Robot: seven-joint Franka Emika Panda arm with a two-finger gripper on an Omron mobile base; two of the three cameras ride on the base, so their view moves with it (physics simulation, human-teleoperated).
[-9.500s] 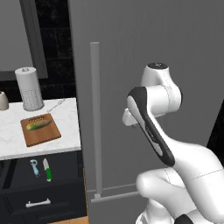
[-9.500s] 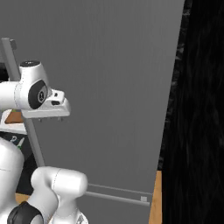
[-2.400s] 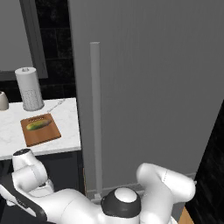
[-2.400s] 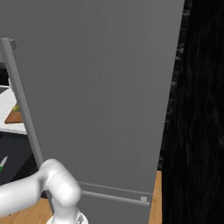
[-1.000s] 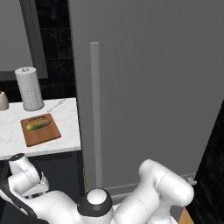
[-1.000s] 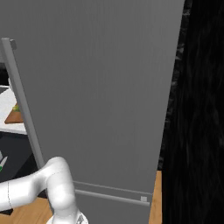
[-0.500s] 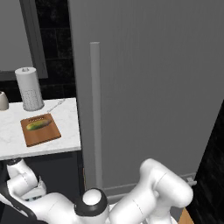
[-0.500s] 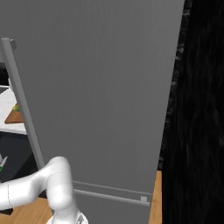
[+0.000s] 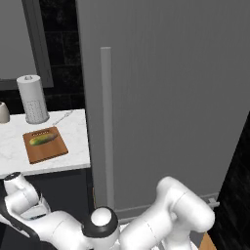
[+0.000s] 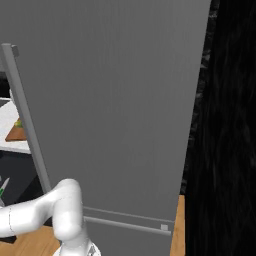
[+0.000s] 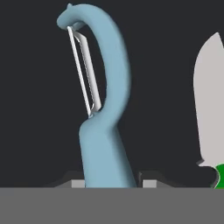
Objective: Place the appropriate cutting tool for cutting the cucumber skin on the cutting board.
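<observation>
The cutting tool, a light-blue peeler with a looped head and a steel blade, lies on a dark surface right in front of the hand camera. Its handle runs down between my gripper fingertips, which sit a little clear of both sides of it. The gripper is open around the handle. Away on the white counter lies the reddish-brown cutting board, with the yellow-green cucumber resting on it. In the right base view the board peeks out at the left edge.
A white-bladed knife with a green handle lies just beside the peeler. A paper towel roll and a small cup stand behind the board. The tall grey fridge door with its vertical handle rises right of the counter.
In the left base view the arm's hand has risen a little, still below the counter's front edge. The board and cucumber have not moved.
</observation>
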